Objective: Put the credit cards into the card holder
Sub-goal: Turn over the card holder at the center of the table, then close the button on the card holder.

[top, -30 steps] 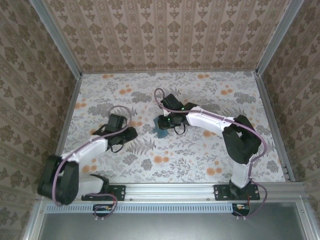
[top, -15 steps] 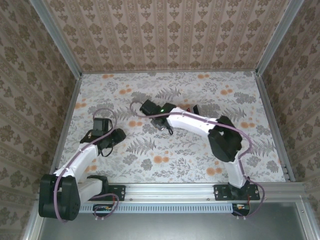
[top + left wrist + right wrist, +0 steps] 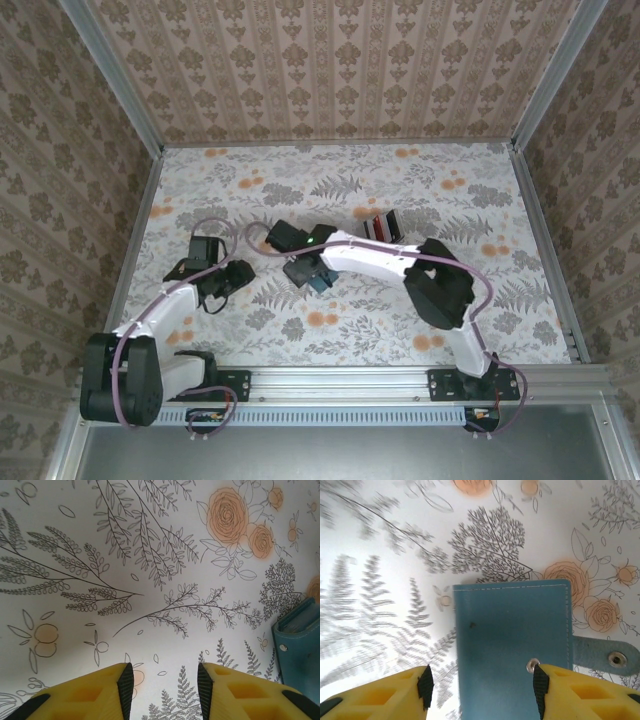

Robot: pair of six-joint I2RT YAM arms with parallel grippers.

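Note:
The card holder [image 3: 512, 640] is a flat teal wallet lying closed on the flowered table, its snap tab [image 3: 615, 657] sticking out to the right. My right gripper [image 3: 480, 690] is open above it, one pad off its left edge and the other over its right edge by the snap. From above, the card holder [image 3: 321, 282] lies mid-table under the right gripper [image 3: 312, 276]. My left gripper [image 3: 165, 685] is open with only tablecloth between its pads, and the card holder [image 3: 300, 650] lies at its right. The credit cards [image 3: 383, 226], red, black and white, stand on edge at the back right.
The left gripper [image 3: 238, 275] sits a short way left of the wallet. Metal rails [image 3: 350, 380] and patterned walls close in the table. The right forearm [image 3: 380, 258] stretches across the middle, just in front of the cards.
The right gripper has swung left and nearer with the teal wallet, and its jaws have opened over it. The left gripper has drawn back to the left.

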